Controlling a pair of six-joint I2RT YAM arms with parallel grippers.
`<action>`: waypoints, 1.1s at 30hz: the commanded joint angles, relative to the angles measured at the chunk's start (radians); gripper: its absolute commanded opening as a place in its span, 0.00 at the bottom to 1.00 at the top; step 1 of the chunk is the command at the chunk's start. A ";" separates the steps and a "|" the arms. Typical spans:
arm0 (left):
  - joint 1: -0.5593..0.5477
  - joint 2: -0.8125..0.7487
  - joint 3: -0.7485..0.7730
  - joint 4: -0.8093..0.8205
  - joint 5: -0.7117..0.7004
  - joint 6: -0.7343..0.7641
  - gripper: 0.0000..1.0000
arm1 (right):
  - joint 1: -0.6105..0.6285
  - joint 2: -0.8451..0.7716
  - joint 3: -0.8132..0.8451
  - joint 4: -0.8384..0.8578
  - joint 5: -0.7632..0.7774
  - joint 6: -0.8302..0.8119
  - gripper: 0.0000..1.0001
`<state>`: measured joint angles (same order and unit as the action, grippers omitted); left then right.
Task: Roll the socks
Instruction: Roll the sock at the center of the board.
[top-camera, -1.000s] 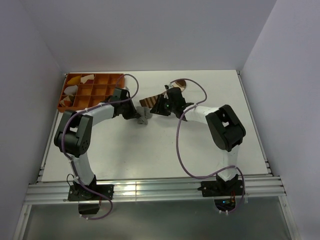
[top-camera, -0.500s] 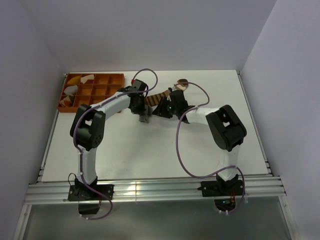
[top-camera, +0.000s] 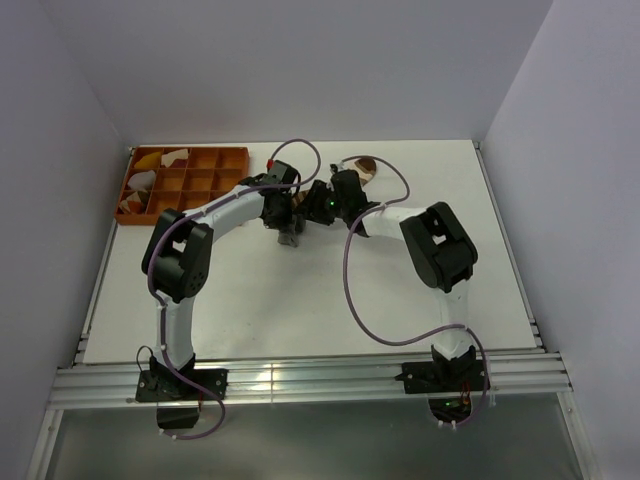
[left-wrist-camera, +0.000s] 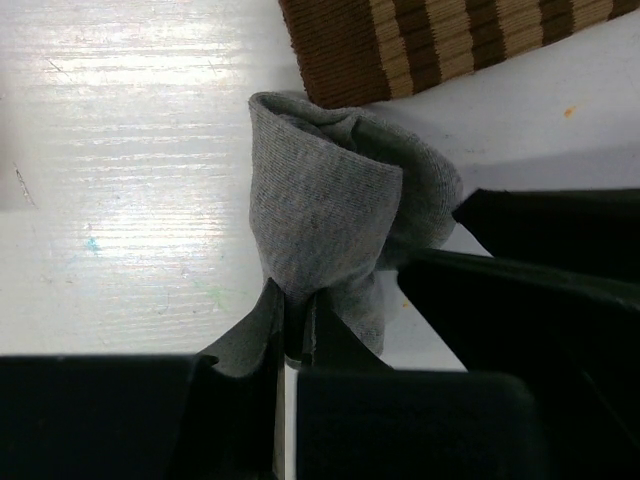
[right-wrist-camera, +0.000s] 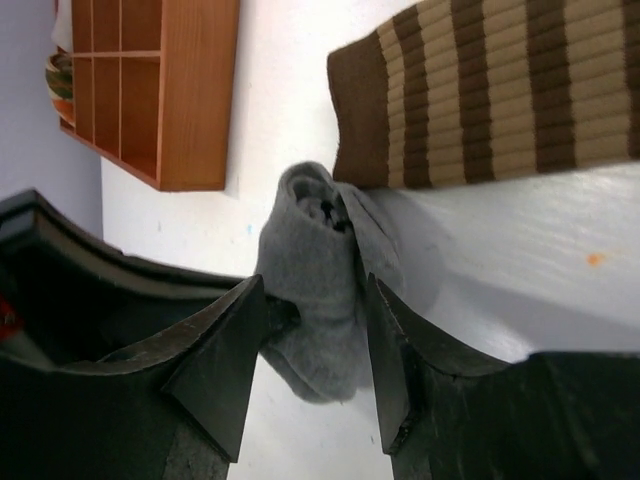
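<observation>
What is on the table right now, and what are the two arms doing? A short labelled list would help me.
surface: white table
grey sock: bunched up, right beside one end of the brown striped sock
brown striped sock: lying flat
left gripper: shut, pinching a fold of the grey sock
right gripper: open, one finger on each side of the grey sock
orange tray: split into compartments, at the far left corner of the table
</observation>
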<state>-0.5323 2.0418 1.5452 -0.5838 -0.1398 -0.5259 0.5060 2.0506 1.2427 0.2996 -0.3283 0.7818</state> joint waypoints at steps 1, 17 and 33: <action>-0.017 0.041 -0.008 -0.091 0.009 0.026 0.00 | 0.012 0.031 0.072 0.009 -0.011 0.013 0.54; -0.029 0.047 -0.010 -0.059 0.055 0.033 0.00 | 0.075 0.171 0.271 -0.224 -0.002 -0.049 0.53; 0.050 -0.254 -0.338 0.257 0.233 -0.110 0.67 | 0.071 0.175 0.210 -0.234 -0.012 -0.046 0.00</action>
<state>-0.5236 1.9095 1.3155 -0.4377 -0.0540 -0.5652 0.5591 2.2124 1.4803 0.1131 -0.3321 0.7467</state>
